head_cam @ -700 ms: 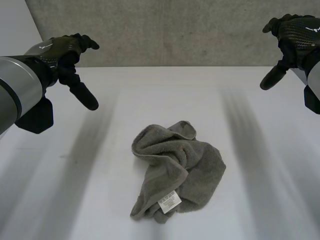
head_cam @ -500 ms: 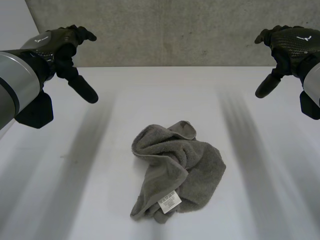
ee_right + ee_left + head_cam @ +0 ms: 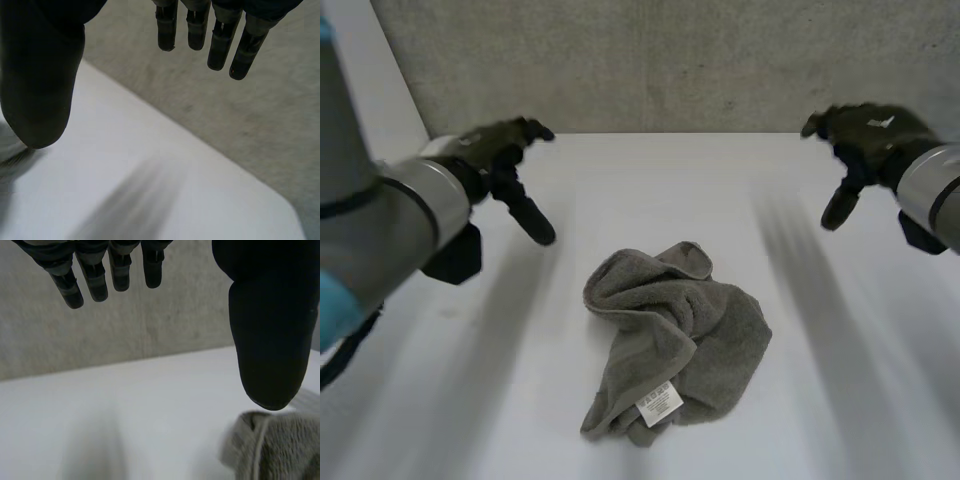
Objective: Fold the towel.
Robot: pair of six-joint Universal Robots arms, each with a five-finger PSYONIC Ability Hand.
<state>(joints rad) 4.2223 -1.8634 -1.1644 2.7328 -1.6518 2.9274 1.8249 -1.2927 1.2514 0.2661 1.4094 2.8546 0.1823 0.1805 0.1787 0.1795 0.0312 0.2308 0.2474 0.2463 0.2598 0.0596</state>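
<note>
Head view: the crumpled grey towel (image 3: 675, 345) lies in the middle of the tabletop (image 3: 650, 190), its white label (image 3: 660, 403) on the near side. The left hand (image 3: 492, 150) hovers to its far left and the right hand (image 3: 865, 135) to its far right, both apart from the cloth. Each hand's fingers are straight and spread, thumb apart, holding nothing.

Towel (image 3: 675, 340) bunched; most corners and hems tucked under folds, not traceable. White label (image 3: 660, 403) print too small to read. Left wrist view: towel cut by frame edge, part behind left hand (image 3: 270, 330) thumb. Head view: left arm (image 3: 400, 220) and right arm (image 3: 932, 190) run off the sides
</note>
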